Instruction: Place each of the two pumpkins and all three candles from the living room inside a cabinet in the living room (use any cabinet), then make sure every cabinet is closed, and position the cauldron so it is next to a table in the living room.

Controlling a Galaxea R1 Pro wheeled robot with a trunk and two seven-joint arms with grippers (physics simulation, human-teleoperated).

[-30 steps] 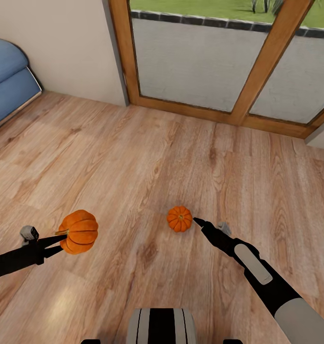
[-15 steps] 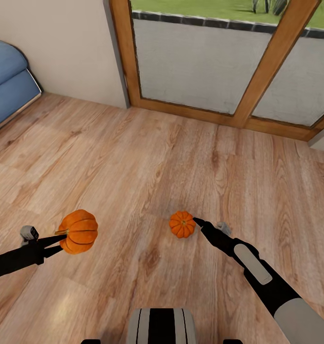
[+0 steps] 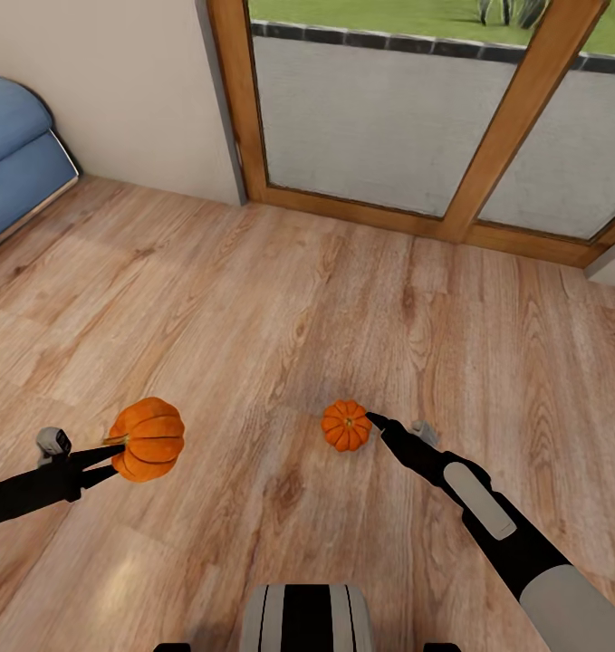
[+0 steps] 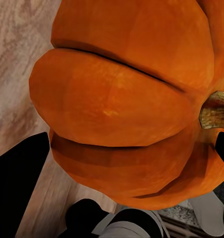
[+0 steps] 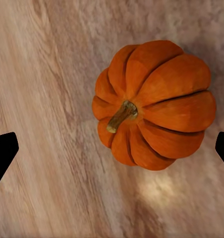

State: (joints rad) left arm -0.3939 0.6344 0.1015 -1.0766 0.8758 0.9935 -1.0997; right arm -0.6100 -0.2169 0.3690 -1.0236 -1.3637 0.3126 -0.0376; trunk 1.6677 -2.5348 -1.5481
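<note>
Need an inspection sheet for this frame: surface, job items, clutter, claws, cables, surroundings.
Surface: wood plank floor, bare around both pumpkins.
Job's things: held pumpkin, off the floor, in the left claw; floor pumpkin upright on the planks, stem up. Candles, cabinet, cauldron: nothing seen.
Clutter: nothing seen.
Claws: left claw shut on the held pumpkin, fingers either side in the left wrist view. Right claw open; in the right wrist view its fingertips stand wide either side of the floor pumpkin, not touching.
Cables: nothing seen.
Surroundings: wood-framed glass door ahead, blue sofa at far left, beige wall.
</note>
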